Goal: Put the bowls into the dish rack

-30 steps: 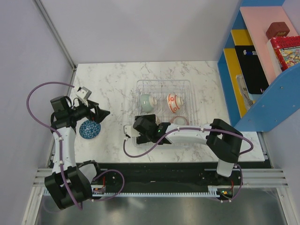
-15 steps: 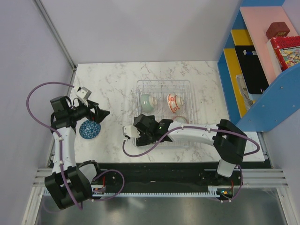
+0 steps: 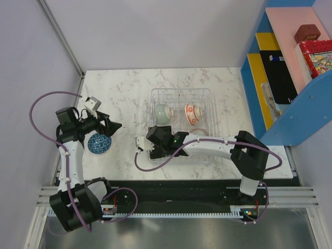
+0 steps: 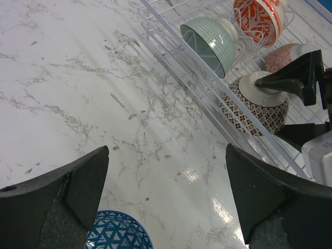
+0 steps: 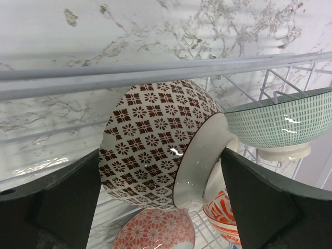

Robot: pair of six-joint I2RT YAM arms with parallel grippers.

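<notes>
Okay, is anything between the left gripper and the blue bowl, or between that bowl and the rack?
Nothing visible. The left gripper hangs open above the blue bowl, and only bare table lies between it and the rack. The right gripper, open around a brown bowl, crowds the rack's near left corner.

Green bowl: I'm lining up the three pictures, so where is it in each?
Top external: green bowl in the rack, far left.
Left wrist: top, right of centre.
Right wrist: right edge, beside the brown-patterned bowl.
Shared landmark: the orange-red bowl next to it.
</notes>
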